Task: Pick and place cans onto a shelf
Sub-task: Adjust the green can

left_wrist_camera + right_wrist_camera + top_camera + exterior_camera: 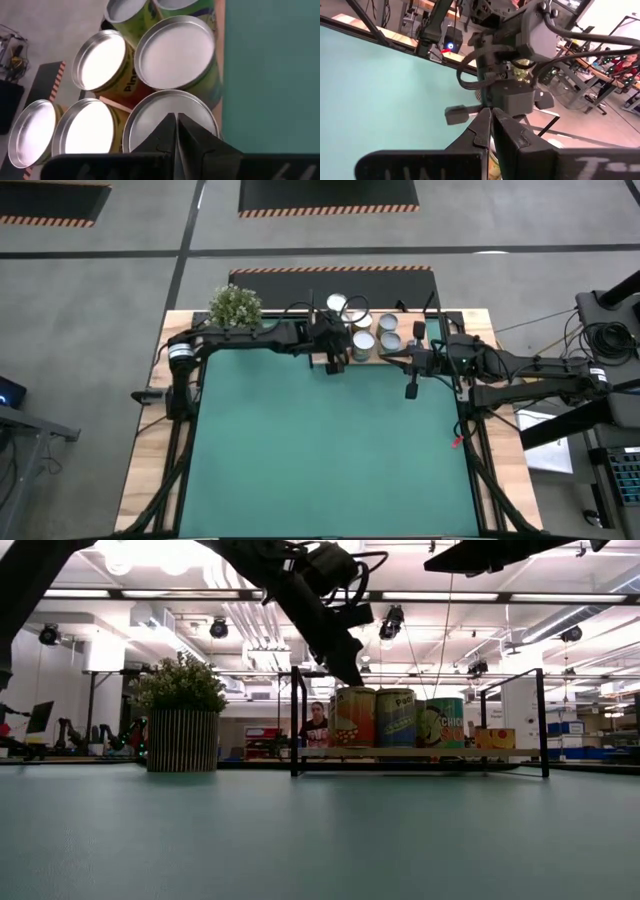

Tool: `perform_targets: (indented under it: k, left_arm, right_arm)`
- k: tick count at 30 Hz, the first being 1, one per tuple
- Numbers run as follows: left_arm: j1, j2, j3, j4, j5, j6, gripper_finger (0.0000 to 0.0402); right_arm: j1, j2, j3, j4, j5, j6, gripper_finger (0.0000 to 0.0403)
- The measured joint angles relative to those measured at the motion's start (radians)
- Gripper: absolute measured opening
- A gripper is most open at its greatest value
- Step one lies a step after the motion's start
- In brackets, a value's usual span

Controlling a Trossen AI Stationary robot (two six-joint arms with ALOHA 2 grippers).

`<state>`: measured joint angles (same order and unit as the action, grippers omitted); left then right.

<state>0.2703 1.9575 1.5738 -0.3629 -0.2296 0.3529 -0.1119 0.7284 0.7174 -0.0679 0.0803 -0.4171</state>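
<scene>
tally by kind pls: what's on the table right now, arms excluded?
cans: 7 (tops counted in the left wrist view)
shelf: 1
potted plant: 1
green mat: 1
total: 10

Both arms are dark, jointed tubes trailing looped black cables, and the left arm (240, 337) has a silvery band near its base. The right claw (491, 131) has two wedge-shaped black fingers on a bar with pale scrawled lettering. The left claw (176, 134) shows the same black wedge fingers.
</scene>
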Motion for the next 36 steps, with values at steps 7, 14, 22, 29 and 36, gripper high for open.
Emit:
perform_targets:
  k: [7,14,22,29,36]
  left_arm:
    - [0.0,0.0,0.0,-0.013,-0.048,-0.003,0.0]
    - [-0.001,0.0,0.0,-0.019,-0.052,-0.005,0.0]
    - [-0.004,0.0,0.0,-0.019,-0.05,-0.037,0.0]
    - [-0.008,-0.002,0.0,-0.019,-0.049,-0.042,0.0]
    - [-0.008,-0.002,0.0,-0.014,-0.049,-0.048,0.0]
  right_arm:
    - [0.0,0.0,0.0,-0.006,0.0,-0.004,0.0009]
    - [0.0,0.0,0.0,-0.006,0.0,-0.007,0.0009]
    - [0.0,0.0,0.0,-0.006,0.0,-0.011,0.0009]
    - [0.0,0.0,-0.002,-0.006,0.0,-0.011,0.0009]
    - [0.0,0.0,-0.002,-0.006,0.0,-0.011,0.0009]
